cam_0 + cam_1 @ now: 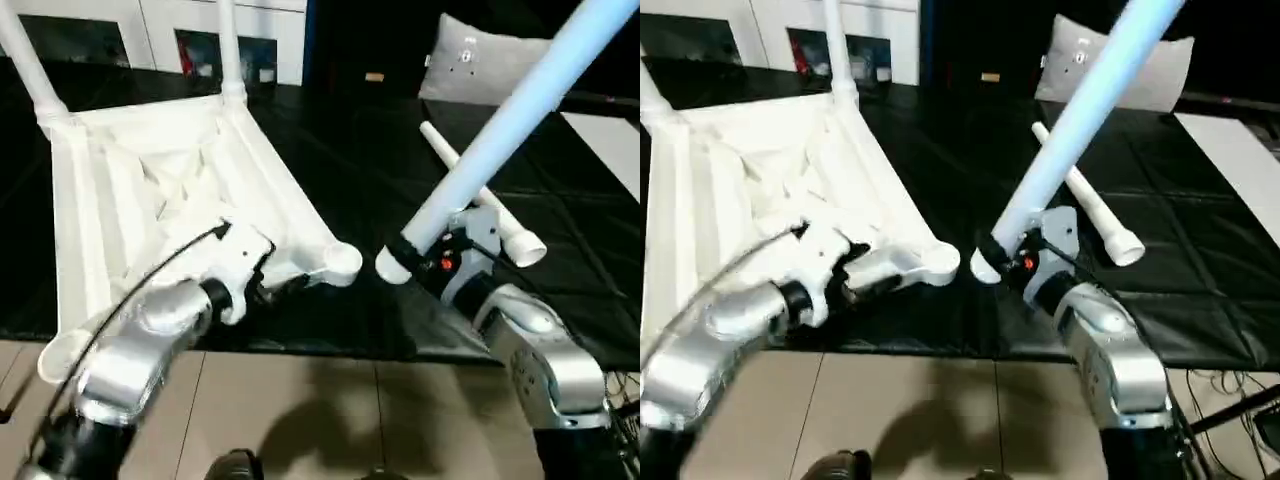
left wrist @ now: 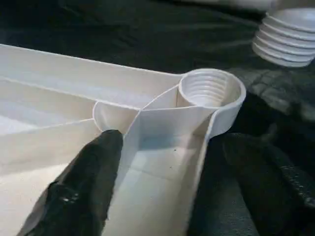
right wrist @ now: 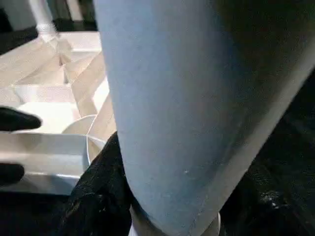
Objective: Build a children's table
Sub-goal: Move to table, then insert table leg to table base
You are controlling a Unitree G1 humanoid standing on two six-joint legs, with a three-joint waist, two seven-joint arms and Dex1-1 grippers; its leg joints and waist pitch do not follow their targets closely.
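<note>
Partly cut off: white ribbed plastic tabletop (image 1: 150,190) on black bench (image 1: 380,150).
Left claw (image 2: 162,187) straddles its rim, spread wide; right claw (image 3: 162,206) grips long white tube leg (image 1: 500,130), top out of frame.

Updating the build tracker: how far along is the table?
Done: two legs stand screwed into the far corners of the upturned tabletop. In hand: the right claw holds the third leg near the empty corner socket. Left: that socket, plus the fourth leg lying on the black table.
</note>
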